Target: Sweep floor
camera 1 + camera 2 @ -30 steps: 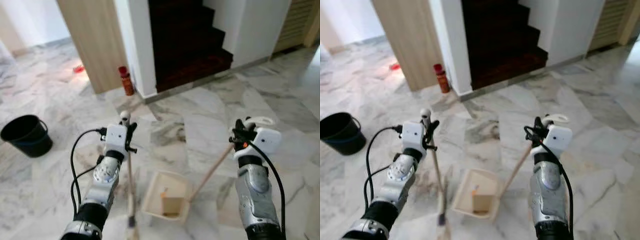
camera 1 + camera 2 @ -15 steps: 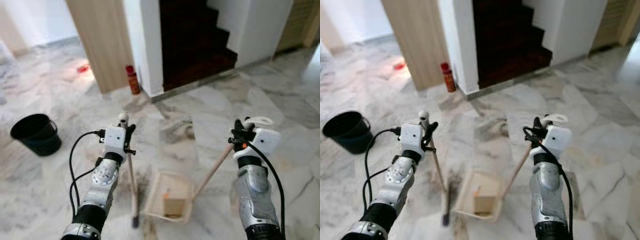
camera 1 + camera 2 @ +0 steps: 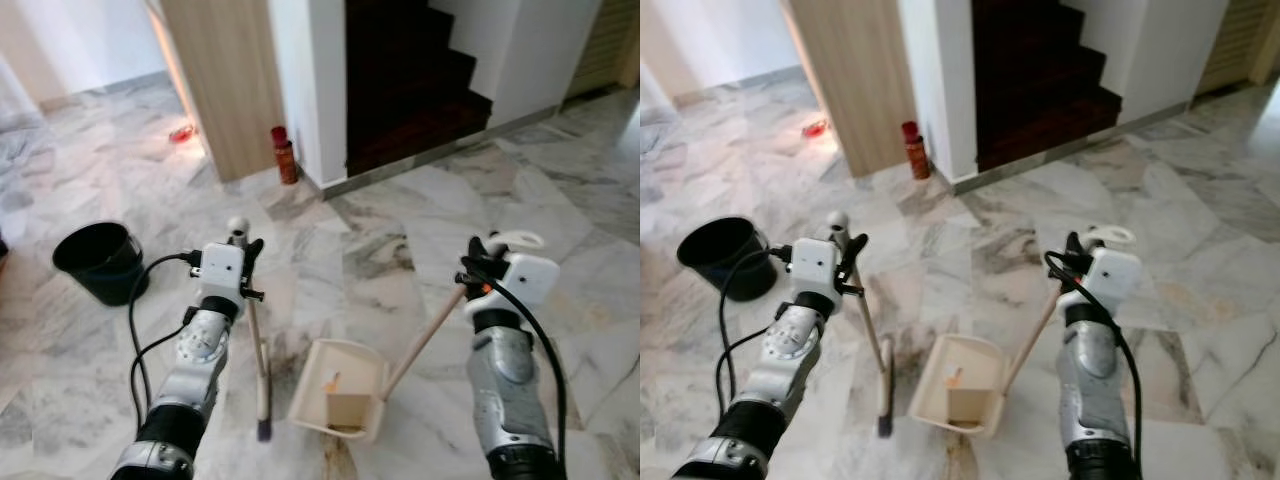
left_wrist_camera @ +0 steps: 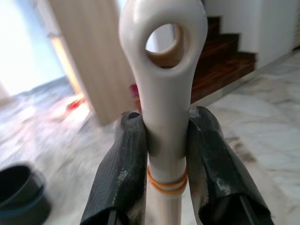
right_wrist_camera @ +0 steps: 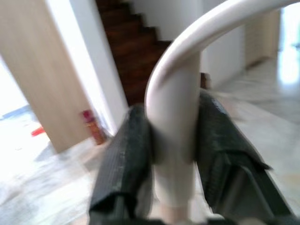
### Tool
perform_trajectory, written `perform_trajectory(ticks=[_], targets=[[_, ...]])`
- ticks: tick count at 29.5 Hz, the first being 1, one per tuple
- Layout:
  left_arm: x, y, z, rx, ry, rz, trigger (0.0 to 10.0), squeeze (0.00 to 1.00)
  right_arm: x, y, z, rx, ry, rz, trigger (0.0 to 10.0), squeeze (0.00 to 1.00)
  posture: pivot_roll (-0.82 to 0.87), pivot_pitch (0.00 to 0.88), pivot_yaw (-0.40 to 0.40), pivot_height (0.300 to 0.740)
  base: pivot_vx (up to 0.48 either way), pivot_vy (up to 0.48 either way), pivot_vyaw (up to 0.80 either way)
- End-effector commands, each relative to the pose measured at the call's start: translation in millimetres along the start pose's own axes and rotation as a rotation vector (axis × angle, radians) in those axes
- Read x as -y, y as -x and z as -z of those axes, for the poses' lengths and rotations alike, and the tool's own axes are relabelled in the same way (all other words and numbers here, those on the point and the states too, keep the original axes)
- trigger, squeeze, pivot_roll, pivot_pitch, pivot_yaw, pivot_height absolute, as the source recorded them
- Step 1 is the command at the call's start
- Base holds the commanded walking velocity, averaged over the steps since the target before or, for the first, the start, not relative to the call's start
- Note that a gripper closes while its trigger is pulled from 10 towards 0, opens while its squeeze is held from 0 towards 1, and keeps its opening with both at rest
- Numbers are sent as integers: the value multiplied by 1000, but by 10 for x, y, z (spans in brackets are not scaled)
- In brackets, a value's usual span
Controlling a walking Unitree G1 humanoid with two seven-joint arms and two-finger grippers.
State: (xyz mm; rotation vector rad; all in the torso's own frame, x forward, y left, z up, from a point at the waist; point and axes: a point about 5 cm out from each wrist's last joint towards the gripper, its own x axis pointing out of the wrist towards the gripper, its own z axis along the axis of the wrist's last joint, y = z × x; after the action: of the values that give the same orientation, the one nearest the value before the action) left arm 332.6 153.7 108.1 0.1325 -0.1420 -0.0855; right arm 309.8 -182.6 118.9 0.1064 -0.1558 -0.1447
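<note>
About as near the dustpan as a second ago: broom head point(image 3: 263, 410), bristles now on the marble floor point(image 3: 590, 250) just beside the pan's open edge. Left hand point(image 4: 165, 140) clamped on the broom point(image 3: 252, 340) just below its white looped plastic tip. Right hand point(image 5: 171, 150) gripping the dustpan handle point(image 3: 425, 340) at its curved top. Cream dustpan point(image 3: 340, 395) resting on the floor between both arms. Probably light, stiff, smooth; best held high. Black bucket point(image 3: 98, 262) well apart.
</note>
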Motion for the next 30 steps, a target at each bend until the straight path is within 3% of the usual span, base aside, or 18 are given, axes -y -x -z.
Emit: perform_trajectory(ticks=[1,11,18,30], targets=[[-32,-44,-99,38,-19,-18,10000,0,-58,-61,-145,65,-30,-14,10000,0,-120,0,97,740,0,341,0],[-43,-38,-105,40,-19,-28,10000,0,-99,-52,-117,57,-36,-34,10000,0,-108,0,85,740,0,342,653],[-28,-22,-88,35,-20,-26,10000,0,-92,-51,-130,62,-30,-42,10000,0,-115,0,83,740,0,343,0],[-27,12,-73,37,-16,-33,10000,0,-135,-36,-102,51,-36,-63,10000,0,-102,0,65,740,0,344,787]])
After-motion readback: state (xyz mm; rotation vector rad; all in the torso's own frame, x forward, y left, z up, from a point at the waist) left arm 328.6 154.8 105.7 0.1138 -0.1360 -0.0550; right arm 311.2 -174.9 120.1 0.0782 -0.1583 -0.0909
